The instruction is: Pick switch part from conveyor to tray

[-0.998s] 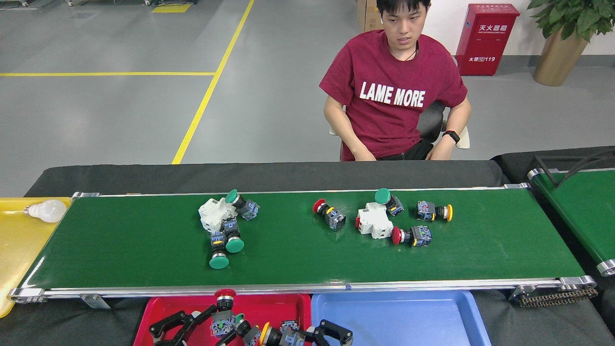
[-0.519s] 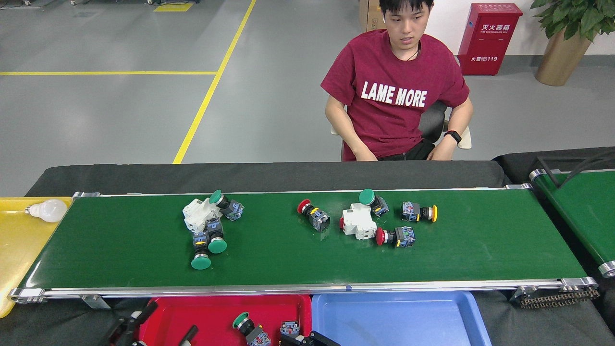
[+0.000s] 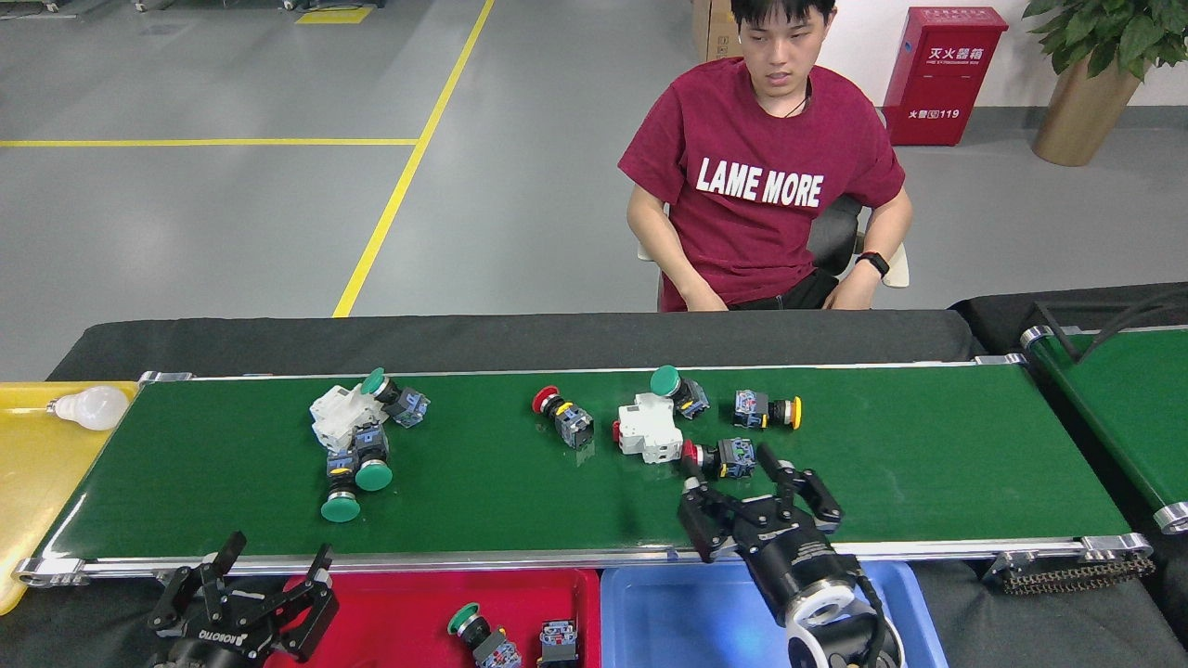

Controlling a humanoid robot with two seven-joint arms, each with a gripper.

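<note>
The dark-green conveyor (image 3: pixel 928 464) carries several switch parts in two clusters. A red-capped switch (image 3: pixel 716 457) lies mid-belt beside a white breaker block (image 3: pixel 647 429). My right gripper (image 3: pixel 729 468) stands open on the near side of the belt, its fingertips on either side of that red-capped switch without closing on it. My left gripper (image 3: pixel 277 553) is open and empty over the near rail, at the left corner of the red tray (image 3: pixel 390 612). The tray holds a green-capped switch (image 3: pixel 475 631) and a small block (image 3: pixel 558 640).
A left cluster of green-capped switches (image 3: pixel 357 473) and a white block (image 3: pixel 339 417) lies on the belt. A blue tray (image 3: pixel 687 617) sits right of the red one, a yellow tray (image 3: pixel 28 482) with a bulb at far left. A person sits behind the belt.
The parts on the belt have travelled left. My right gripper rose from the trays up to the red-capped switch on the belt. My left gripper came up at the red tray's left corner.
</note>
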